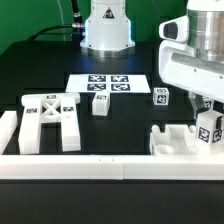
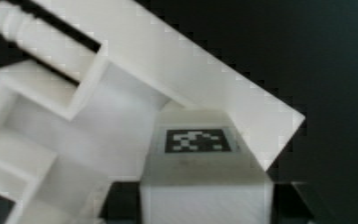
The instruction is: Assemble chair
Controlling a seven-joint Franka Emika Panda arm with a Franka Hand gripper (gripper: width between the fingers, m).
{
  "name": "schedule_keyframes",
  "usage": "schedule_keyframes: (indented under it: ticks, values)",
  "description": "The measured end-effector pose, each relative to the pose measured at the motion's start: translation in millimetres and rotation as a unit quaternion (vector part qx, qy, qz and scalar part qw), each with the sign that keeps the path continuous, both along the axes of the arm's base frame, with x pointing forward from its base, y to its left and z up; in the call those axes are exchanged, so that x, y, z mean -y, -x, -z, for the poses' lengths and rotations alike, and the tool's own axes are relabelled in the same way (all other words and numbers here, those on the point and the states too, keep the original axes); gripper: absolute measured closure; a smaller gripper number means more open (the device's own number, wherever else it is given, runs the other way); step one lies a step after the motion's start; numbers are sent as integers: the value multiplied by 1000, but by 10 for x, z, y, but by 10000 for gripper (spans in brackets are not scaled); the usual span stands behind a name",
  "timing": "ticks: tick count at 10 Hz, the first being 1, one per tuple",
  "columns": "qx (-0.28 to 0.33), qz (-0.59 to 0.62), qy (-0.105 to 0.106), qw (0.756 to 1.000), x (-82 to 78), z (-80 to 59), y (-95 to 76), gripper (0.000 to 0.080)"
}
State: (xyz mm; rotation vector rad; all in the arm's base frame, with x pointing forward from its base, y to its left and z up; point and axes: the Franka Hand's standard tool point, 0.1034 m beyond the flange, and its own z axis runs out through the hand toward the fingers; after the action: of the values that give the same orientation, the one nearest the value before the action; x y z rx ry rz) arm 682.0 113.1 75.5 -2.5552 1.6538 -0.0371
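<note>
A robot arm's two-finger gripper hangs low over the near corner of the desk at the exterior view's right. Its jaws are closed on a white blocky plastic chair part with a black-and-white square tag. The wrist view shows that tagged block pinched between two dark fingers.

The held part sits just beside a low white notched plastic piece lying by the near edge. This is probably to line the two up for joining; whether they touch cannot be told. In the wrist view a broad white plastic slab spreads beneath the grip, likely that same piece.

A white X-braced plastic frame lies flat toward the near corner at the exterior view's left. A short white tagged post and a small white tagged cube stand mid-desk, well apart from the grip, seemingly waiting their turn.

The matte black desk also carries the marker board, set toward the back edge. A long white border rail runs along the near edge. The arm's white base stands at the back edge, against a green background.
</note>
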Motion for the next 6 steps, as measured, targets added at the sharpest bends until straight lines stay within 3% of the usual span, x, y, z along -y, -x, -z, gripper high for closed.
schedule_keyframes:
  ticks: [4,5,6]
  values:
    - [-2,27,-3,1000,-7,-1,0,489]
    - [-2,27,-3,1000,-10,0,0,297]
    - [-1,5,-1,1000,-2,-3,-1,297]
